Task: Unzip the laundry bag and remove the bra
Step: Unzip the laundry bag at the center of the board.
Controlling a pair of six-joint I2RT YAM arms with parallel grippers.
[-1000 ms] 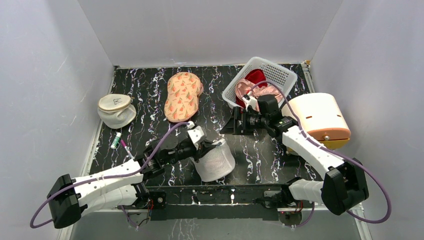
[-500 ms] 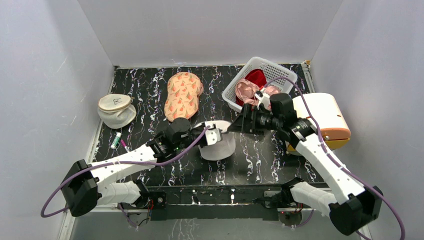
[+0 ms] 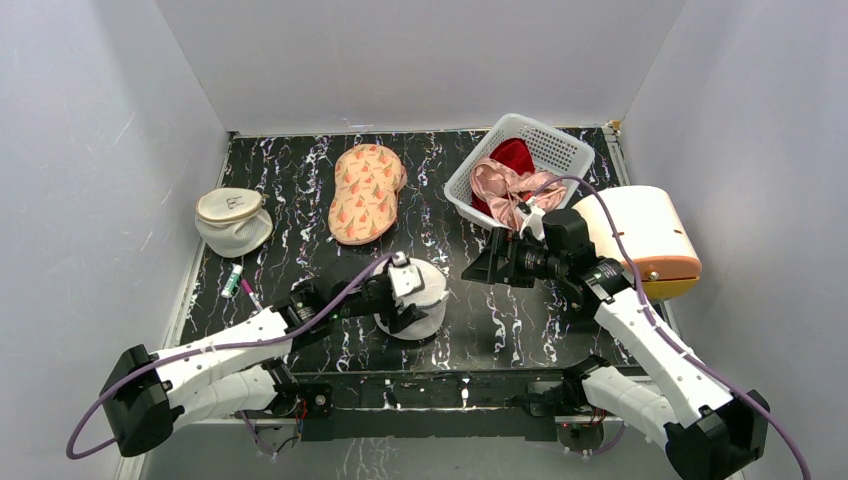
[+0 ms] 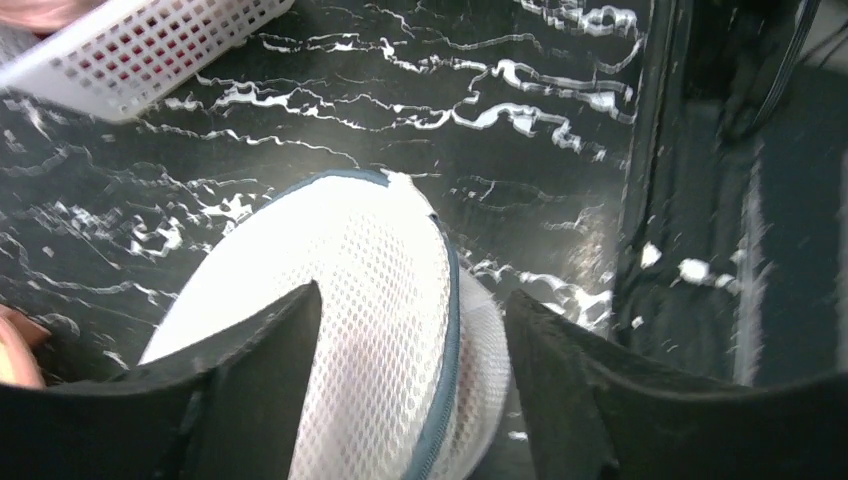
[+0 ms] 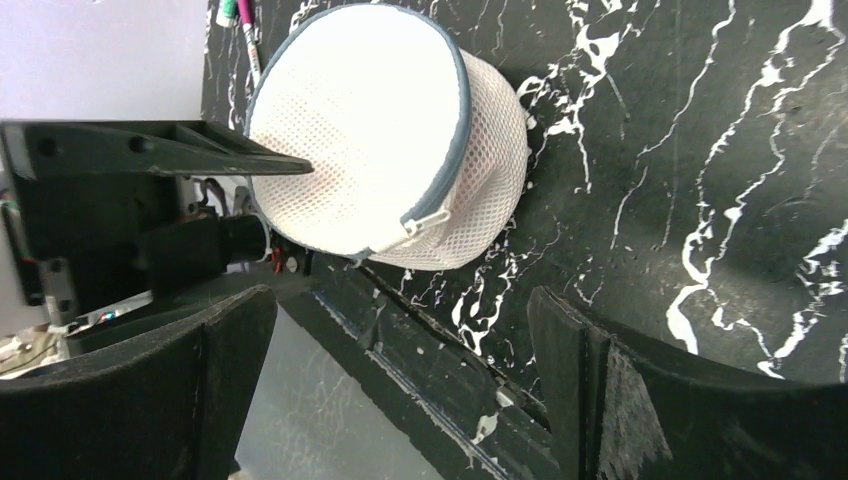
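The top camera sits high behind the arms (image 3: 230, 345) and looks down on the whole worktop (image 3: 300, 190). Each wrist camera rides on its arm and looks from close up. All three see the laundry bag (image 3: 432, 300), the left one nearest.

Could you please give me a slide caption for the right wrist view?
Open right gripper faces the zipped laundry bag on the marbled table, zip pull towards the camera.
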